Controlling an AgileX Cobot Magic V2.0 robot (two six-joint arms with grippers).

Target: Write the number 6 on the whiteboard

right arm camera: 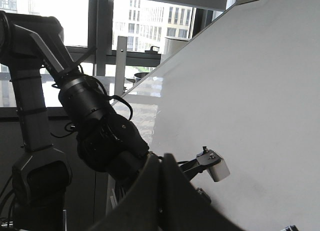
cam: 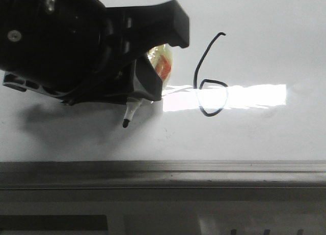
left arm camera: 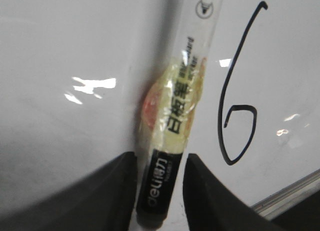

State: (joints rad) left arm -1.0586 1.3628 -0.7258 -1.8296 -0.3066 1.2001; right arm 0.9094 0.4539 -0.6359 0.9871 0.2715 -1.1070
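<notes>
Front view shows one number 6 (cam: 211, 82) drawn on one whiteboard (cam: 265, 41), beside one marker (cam: 131, 113). Left end effector (left arm camera: 160, 191) is open around the marker's barrel. Right end effector (right arm camera: 161, 191) has its fingers pressed together, empty.

Whiteboard mostly bare around the pen

The left gripper (cam: 130, 87) and its marker (cam: 129, 114) blocked the whiteboard (cam: 265, 36) beside the number 6 (cam: 211, 77); bare board lay beyond the digit and below.

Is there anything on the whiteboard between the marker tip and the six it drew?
Nothing visible. Bare whiteboard lies between the marker tip, not held in the open left end effector, and the number 6; only a glare patch crosses the digit's loop.
</notes>
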